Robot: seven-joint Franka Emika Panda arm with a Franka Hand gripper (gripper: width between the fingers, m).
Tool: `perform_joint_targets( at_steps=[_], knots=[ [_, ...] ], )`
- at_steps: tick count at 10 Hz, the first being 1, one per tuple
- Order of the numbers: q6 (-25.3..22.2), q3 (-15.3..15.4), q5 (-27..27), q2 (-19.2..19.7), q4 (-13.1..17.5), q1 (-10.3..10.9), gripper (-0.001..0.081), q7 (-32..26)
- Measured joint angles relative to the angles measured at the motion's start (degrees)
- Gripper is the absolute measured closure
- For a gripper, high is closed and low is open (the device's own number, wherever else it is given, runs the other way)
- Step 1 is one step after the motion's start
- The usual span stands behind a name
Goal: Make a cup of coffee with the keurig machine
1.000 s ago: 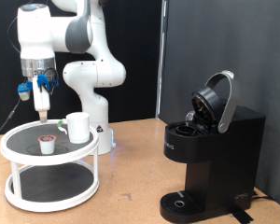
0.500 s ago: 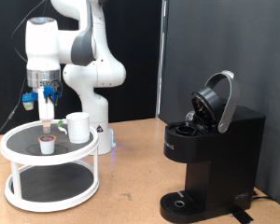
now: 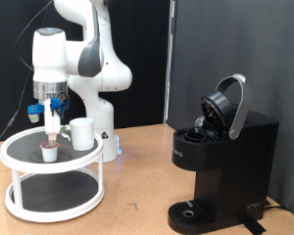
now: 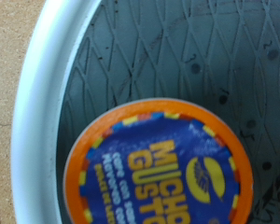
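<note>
The end effector (image 3: 53,133) hangs directly above the coffee pod (image 3: 50,149), which sits on the upper shelf of a white two-tier round stand (image 3: 18,163) on the wooden worktop (image 3: 137,196). Whether its fingers are spread or closed cannot be told from either view. The cup (image 3: 82,133) stands on that same shelf, just beside the pod on the exterior view's right, handle turned toward the pod. In the wrist view the pod's (image 4: 161,170) orange-rimmed blue foil lid fills the lower middle of the picture, resting on the shelf's dark patterned surface inside the stand's white rim (image 4: 42,103). The keurig machine (image 3: 221,162) stands well apart from the stand, toward the exterior view's right, its domed lid raised.
</note>
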Motion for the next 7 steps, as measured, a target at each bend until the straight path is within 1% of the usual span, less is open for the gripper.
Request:
perform_joint_targets(
  at_steps=[4,7],
  knots=[
    [1.95,0.0,-0.08,1.73,-0.4,-0.72,0.0072,0.13],
    [3.25,-0.02,-0.08,2.76,-0.45,-0.87,0.0072,0.13]
  ],
)
